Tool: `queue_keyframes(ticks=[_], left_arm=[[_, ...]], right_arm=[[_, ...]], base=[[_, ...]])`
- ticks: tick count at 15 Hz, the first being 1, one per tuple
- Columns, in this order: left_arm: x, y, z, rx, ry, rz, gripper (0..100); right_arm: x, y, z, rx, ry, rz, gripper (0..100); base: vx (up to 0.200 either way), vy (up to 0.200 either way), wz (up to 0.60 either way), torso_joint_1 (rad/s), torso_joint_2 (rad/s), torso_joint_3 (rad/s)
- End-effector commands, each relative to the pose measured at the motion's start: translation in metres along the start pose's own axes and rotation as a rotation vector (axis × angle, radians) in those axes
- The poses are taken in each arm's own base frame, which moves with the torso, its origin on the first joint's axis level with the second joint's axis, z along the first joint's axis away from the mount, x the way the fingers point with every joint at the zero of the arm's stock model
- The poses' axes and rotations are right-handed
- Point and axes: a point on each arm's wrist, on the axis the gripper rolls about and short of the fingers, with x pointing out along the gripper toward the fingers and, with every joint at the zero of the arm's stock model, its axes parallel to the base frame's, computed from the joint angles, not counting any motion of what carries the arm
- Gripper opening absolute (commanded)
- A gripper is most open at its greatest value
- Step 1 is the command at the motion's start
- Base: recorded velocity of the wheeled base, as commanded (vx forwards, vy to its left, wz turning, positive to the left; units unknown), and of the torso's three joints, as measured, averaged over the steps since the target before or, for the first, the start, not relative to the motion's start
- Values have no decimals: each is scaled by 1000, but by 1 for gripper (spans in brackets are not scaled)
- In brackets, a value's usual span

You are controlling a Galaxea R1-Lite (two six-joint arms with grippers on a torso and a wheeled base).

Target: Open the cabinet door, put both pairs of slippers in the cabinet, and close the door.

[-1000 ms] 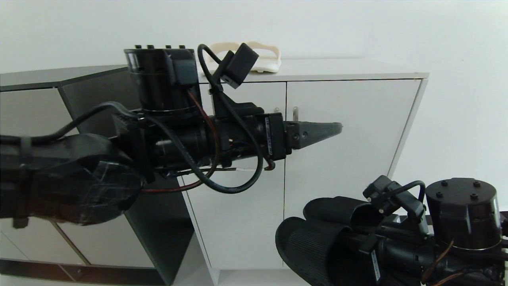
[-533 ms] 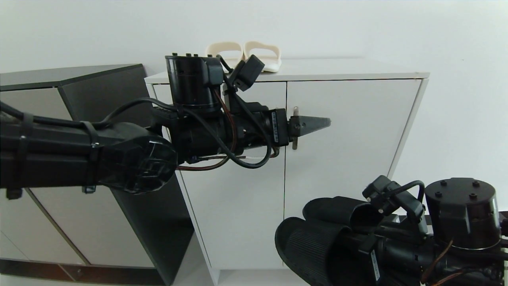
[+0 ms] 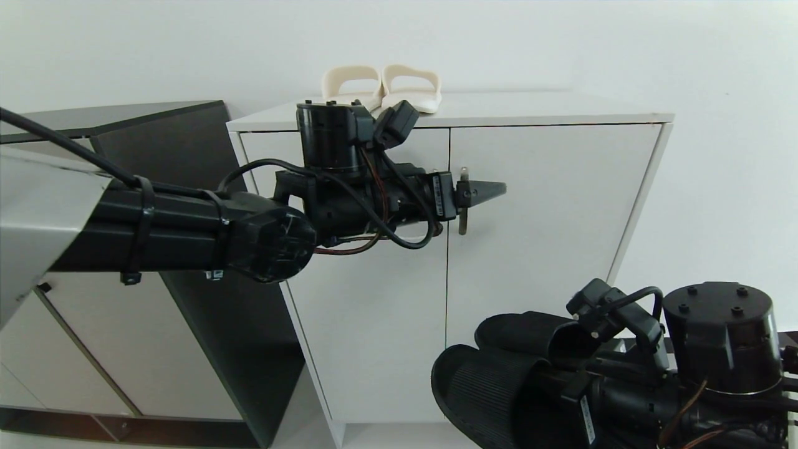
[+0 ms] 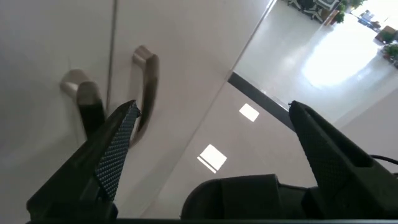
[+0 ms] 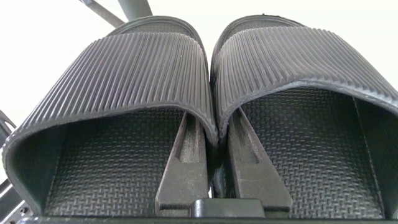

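While both doors [image 3: 542, 218] of the white cabinet [image 3: 561, 117] are shut, the left claw [image 3: 489, 189] stands just in front of them, at the middle seam where the two metal handles are. This claw is opened wide and it holds nothing. One handle [image 4: 147, 74] lies between its fingers, just beside one finger [image 4: 115, 149]. The second handle [image 4: 84, 99] is on the outer side of that same finger. I cannot tell if the finger touches either handle.

The cream slippers [image 3: 381, 87] lie side by side on the top of the cabinet, above the left claw and a little behind it, well apart from its fingers.

The right claw [image 5: 216, 143] is lower and nearer to the camera than the left claw, in front of the lower part of the cabinet. It has hold of the black slippers [image 3: 492, 380]. One finger goes inside each slipper, and the two fingers press the inner walls of the pair together, so the claw is nearly closed on them. The toes of the pair point away from the right claw, toward the cabinet.

A dark cabinet [image 3: 156, 125] stands beside the white one, on the outer side of the left claw.
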Motion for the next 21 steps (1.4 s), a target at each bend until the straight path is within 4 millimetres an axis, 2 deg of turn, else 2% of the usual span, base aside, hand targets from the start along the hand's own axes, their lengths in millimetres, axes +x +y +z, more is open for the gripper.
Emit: queue_keyframes(ticks=[1, 8, 9, 13, 14, 17, 21], left_arm=[[7, 7, -5, -6, 8, 16, 100], [16, 10, -5, -13, 24, 17, 100], [16, 9, -5, -12, 23, 17, 0], [7, 2, -4, -13, 28, 12, 0], [-1, -2, -3, -14, 32, 10, 0], [-25, -28, -6, -14, 52, -24, 0], [-43, -51, -12, -4, 67, -29, 0]], right_arm=[[2, 0, 0, 0, 4, 0, 0], [2, 0, -2, 0, 11, -1, 0], [2, 0, -2, 0, 11, -1, 0], [-6, 3, -6, -9, 21, 68, 0], [-6, 3, -8, -23, 22, 73, 0], [-11, 4, -12, -47, 29, 134, 0], [-13, 4, -12, -51, 26, 140, 0]], base=[[0, 0, 0, 0, 0, 0], [0, 0, 0, 0, 0, 0], [0, 0, 0, 0, 0, 0], [0, 0, 0, 0, 0, 0], [0, 0, 0, 0, 0, 0], [0, 0, 0, 0, 0, 0], [0, 0, 0, 0, 0, 0]])
